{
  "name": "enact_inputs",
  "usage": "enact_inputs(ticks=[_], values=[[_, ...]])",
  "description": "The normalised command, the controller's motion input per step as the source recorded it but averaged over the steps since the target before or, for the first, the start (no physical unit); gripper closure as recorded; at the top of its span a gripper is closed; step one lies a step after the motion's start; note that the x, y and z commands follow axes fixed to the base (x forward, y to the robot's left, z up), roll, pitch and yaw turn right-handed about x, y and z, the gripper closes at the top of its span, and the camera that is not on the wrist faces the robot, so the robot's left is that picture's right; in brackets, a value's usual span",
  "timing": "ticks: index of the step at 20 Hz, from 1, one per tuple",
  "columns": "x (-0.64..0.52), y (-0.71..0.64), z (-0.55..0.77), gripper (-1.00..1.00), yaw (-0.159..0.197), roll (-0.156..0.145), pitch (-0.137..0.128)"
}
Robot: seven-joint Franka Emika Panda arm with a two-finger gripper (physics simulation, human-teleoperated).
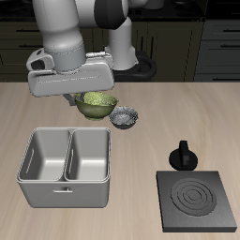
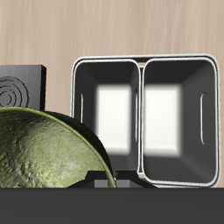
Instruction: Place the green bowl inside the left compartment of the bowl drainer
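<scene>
Gripper (image 1: 87,97) is up off the table with the green bowl (image 1: 95,103) hanging right under it; fingers mostly hidden behind the hand body in the exterior view. Wrist view shows the green bowl's (image 2: 48,153) inside filling the space right against the camera, rim edge running into the dark finger hardware, so it reads as pinched on the bowl's rim. The contact itself is not cleanly visible. The bowl's speckled yellowish inside shows from the exterior view, tilted a bit.

Bowl sits in the air just behind the far rim of the bowl drainer (image 1: 66,192), not over either well. From the wrist view the bowl drainer (image 2: 143,60) lies ahead of the bowl, both wells in sight, the nearer one partly hidden by the bowl, middle wall between them, and both with only bare grey floor.

Grey-and-white patterned bowl (image 1: 124,117) sits on the table just beside the held bowl, near the drainer's far corner. Black square plate (image 1: 196,200) with rings is near the table's front edge, well apart from the drainer; a small black knob-like item (image 1: 183,156) stands just behind it. The plate's corner (image 2: 19,86) also shows in the wrist view, beside the drainer.
</scene>
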Motion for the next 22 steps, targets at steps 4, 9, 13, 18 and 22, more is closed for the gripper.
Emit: enact_inputs(ticks=[4, 9, 13, 18, 22], values=[[0.06, -0.17, -0.21, 1.0, 0.009, -0.025, 0.03], [-0.03, -0.1, -0.23, 1.0, 0.024, -0.03, 0.028], [-0.03, -0.08, -0.24, 1.0, 0.013, -0.021, 0.034], [0.0, -0.03, -0.35, 1.0, 0.016, -0.008, 0.047], [0.01, 0.0, -0.24, 1.0, 0.016, -0.004, 0.037]])
